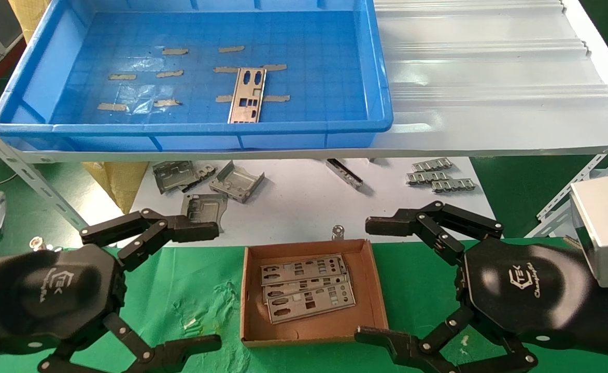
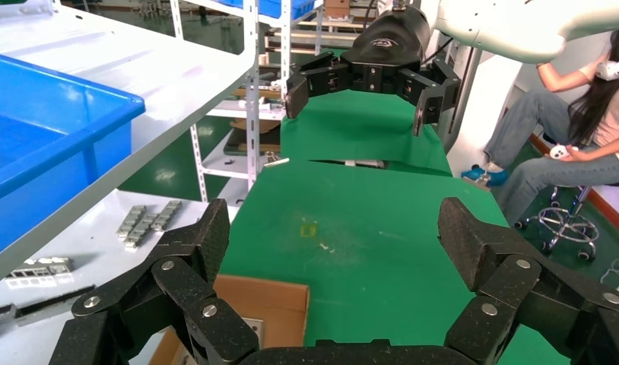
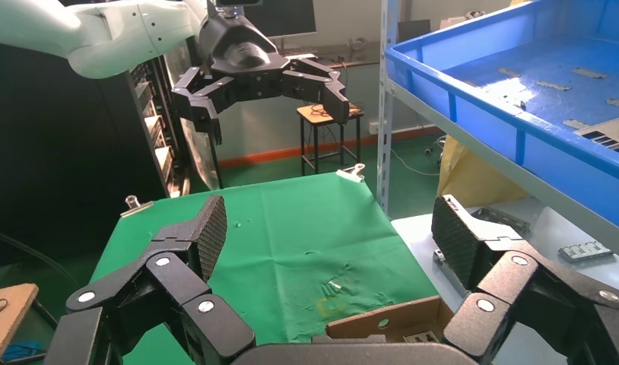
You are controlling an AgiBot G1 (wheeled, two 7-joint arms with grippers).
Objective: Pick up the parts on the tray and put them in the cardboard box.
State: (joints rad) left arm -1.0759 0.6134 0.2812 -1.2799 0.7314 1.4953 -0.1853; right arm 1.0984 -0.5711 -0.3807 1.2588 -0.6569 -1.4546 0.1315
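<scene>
one part (image 1: 247, 96) left in the tray (image 1: 34, 77), near side, right of centre; three sit in the cardboard box (image 1: 373, 282). our left gripper (image 1: 195, 285) and right gripper (image 1: 381, 280) flank the box, fingers wide, empty. we'd reach in, pinch its near edge.
</scene>
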